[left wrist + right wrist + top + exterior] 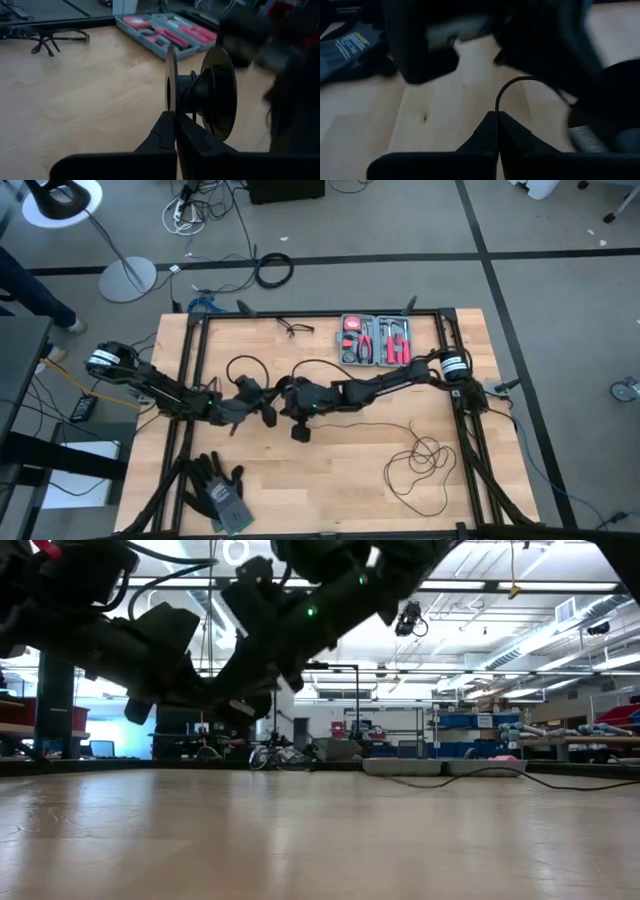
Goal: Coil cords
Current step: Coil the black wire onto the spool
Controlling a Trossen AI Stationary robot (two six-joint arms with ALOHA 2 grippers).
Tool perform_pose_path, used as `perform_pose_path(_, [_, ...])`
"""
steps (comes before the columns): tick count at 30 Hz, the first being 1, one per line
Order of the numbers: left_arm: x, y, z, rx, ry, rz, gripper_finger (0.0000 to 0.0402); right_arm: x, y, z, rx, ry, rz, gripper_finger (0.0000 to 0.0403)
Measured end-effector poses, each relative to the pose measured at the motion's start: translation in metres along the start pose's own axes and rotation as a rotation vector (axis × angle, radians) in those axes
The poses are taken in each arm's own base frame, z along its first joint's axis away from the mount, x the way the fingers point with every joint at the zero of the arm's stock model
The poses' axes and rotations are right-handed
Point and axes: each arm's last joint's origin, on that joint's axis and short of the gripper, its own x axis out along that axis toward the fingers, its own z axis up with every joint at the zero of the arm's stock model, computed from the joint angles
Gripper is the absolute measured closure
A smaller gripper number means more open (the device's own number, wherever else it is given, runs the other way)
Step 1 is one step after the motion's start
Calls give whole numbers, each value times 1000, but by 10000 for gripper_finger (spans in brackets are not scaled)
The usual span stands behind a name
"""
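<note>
Both arms reach inward and meet over the middle of the wooden table (330, 470). At the left gripper (175, 116), the fingers are clenched on the thin rim of a small black spool (200, 92) — two round discs on a dark hub, held on edge above the table. At the right gripper (496, 116), the fingers are pressed together on the thin black cord (512, 82), which arches up out of the fingertips. In the high view, the cord (420, 460) also lies in loose, untidy loops on the table's right half, nearer the front edge. A grey tool case (375, 340) with red-handled tools sits at the back edge; black glasses (292, 328) lie just left of it, and dark gloves (222, 492) lie at the front left.
</note>
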Motion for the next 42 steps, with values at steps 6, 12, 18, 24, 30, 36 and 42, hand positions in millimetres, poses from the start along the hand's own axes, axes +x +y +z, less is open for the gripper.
perform_pose_path(6, [1, 0, -2, 34, 42, 2, 401, -27, -13, 22, -36, 4, -123, 403])
perform_pose_path(12, [1, -2, -1, 21, 50, -27, 401, -55, -32, 32, -26, 74, -283, 403])
perform_pose_path(18, [-1, -9, 3, -26, 18, -88, 401, -56, -43, 15, 43, 179, -312, 398])
perform_pose_path(24, [-6, -11, 1, -17, -10, -65, 401, -47, -39, -20, 110, 185, -298, 401])
perform_pose_path(30, [-7, -11, 1, -20, -31, -47, 401, -42, -25, -55, 137, 33, -230, 382])
perform_pose_path(36, [-7, -12, 3, -22, -55, -44, 401, -45, -22, -89, 193, -43, -198, 351])
perform_pose_path(42, [-6, -12, 2, 16, -21, -80, 401, -52, -23, -98, 224, -47, -170, 313])
